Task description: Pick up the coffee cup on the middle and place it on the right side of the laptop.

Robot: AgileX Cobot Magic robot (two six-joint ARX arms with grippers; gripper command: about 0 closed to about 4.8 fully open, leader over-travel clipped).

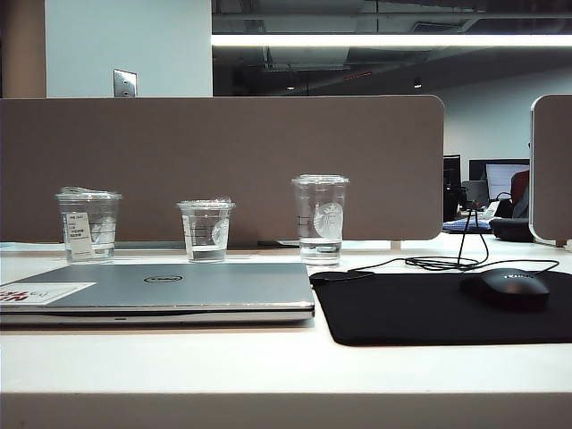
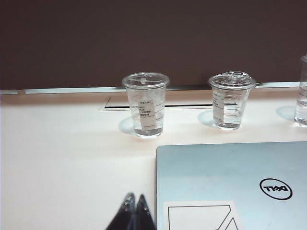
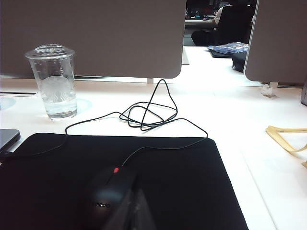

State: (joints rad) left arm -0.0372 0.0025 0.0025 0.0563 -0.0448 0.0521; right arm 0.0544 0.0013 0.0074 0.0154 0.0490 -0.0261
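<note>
The coffee cup, short and clear with a lid and a round whitish logo, stands upright in the middle of a row of three cups behind the laptop. In the left wrist view the coffee cup sits beyond the closed silver laptop. My left gripper hovers well above the table by the laptop's near left edge, shut and empty, far from the cup. My right gripper hangs in front of the black mouse pad, fingers together with nothing between them. Neither gripper shows in the exterior view.
A labelled cup stands left of the coffee cup and a taller cup right of it. Right of the laptop lie the mouse pad, a mouse and its looped cable. A grey partition runs behind.
</note>
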